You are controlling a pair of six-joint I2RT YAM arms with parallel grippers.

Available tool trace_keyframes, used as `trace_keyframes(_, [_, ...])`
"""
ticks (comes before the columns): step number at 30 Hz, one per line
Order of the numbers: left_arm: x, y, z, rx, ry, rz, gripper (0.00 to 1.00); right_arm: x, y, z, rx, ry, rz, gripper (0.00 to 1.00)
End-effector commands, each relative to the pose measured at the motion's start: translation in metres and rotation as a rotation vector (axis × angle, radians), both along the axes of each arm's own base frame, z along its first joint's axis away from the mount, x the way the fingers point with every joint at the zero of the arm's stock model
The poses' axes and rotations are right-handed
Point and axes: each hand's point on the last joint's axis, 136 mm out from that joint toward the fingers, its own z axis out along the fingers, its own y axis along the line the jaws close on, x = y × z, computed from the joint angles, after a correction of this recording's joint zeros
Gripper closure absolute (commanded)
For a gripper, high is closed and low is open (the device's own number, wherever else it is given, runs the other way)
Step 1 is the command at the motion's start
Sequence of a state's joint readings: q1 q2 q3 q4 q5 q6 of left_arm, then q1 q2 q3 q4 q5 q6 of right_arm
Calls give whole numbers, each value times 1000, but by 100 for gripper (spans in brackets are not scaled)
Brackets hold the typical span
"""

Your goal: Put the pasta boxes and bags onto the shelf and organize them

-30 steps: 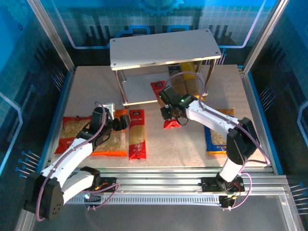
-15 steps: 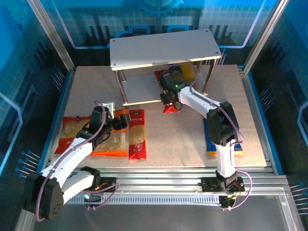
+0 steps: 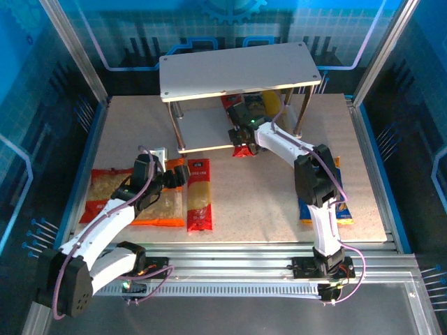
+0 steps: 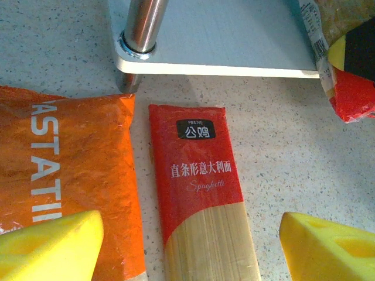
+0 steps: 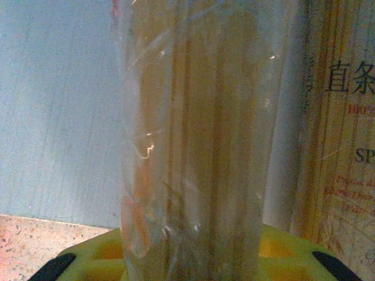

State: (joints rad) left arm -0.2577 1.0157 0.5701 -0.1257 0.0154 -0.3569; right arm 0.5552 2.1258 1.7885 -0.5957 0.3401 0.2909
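Lower left of the overhead view: the left gripper (image 3: 176,179) hovers, yellow fingers (image 4: 53,243) spread apart, above a long narrow red spaghetti pack (image 3: 198,194) with a clear window, lying flat on the speckled surface (image 3: 265,202) just beside a wide orange plastic pasta bag (image 3: 112,197). Further up, at centre, the right gripper (image 3: 242,137) is clamped on a second red spaghetti pack (image 3: 242,149) at the front edge of the lower board of the two-tier grey-white shelf (image 3: 237,70), with a yellow spaghetti pack (image 3: 274,105) lying on that board alongside.

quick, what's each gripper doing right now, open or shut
left gripper: open, holding nothing
right gripper: closed on a red spaghetti pack
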Motion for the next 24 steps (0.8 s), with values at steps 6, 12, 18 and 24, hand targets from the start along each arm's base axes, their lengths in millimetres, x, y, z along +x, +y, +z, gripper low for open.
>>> trace_keyframes(6, [4,-3,8,14,-18,-22,20,47,5,37,80,-199,-72,71])
trace_keyframes(12, [3,-3,8,14,-14,-23,20,53,5,28,63,-197,-83,67])
trace_keyframes(18, [1,-2,7,18,-11,-20,20,56,5,14,54,-181,-88,64])
trace_keyframes(24, [0,-2,6,22,-7,-22,20,54,6,7,57,-159,-83,53])
